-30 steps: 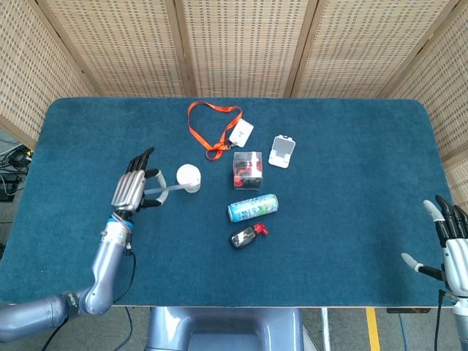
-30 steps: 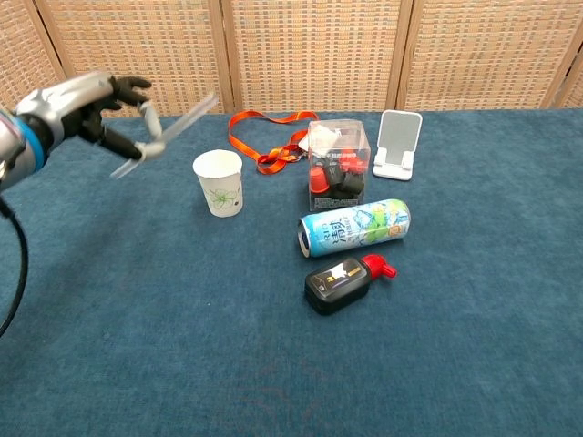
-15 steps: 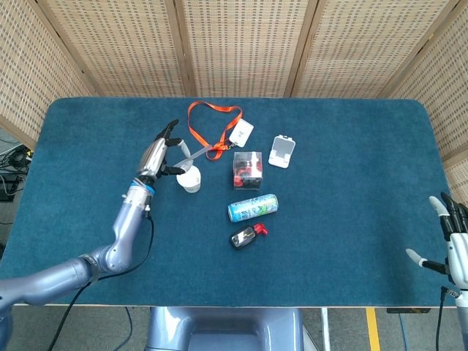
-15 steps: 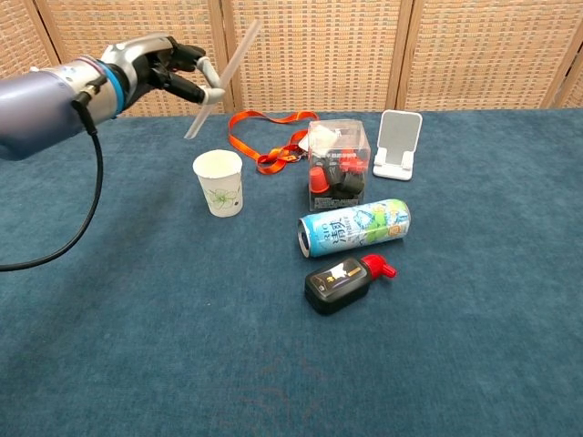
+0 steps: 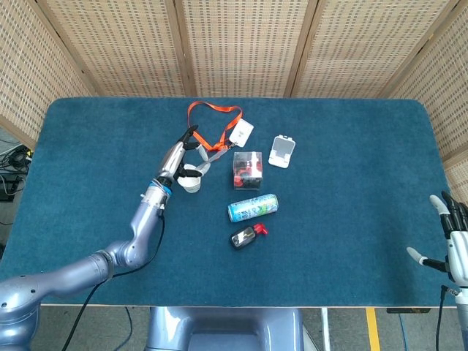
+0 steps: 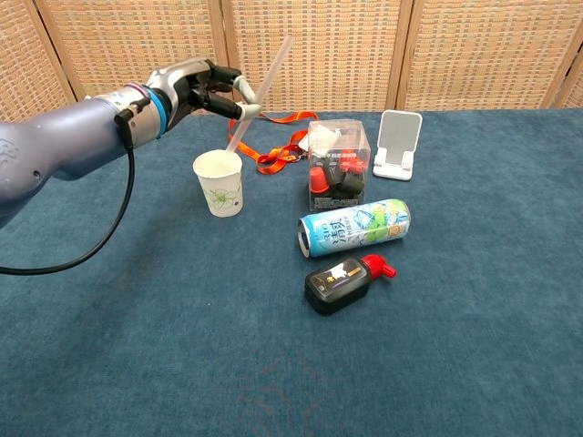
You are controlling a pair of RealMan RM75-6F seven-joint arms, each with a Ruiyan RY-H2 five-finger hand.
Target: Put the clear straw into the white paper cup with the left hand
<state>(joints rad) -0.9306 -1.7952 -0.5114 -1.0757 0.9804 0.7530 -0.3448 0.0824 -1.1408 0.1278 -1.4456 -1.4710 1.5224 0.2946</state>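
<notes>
Left hand (image 6: 196, 89) grasping thin clear plastic straw (image 6: 259, 91), tilted, low end over white paper cup (image 6: 219, 182); right hand (image 5: 455, 245) empty, fingers spread, near right edge

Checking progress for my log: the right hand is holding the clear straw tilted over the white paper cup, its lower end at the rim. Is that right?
Wrong hand: the chest view shows the left hand holding the clear straw tilted over the white paper cup, lower end at the rim.
</notes>
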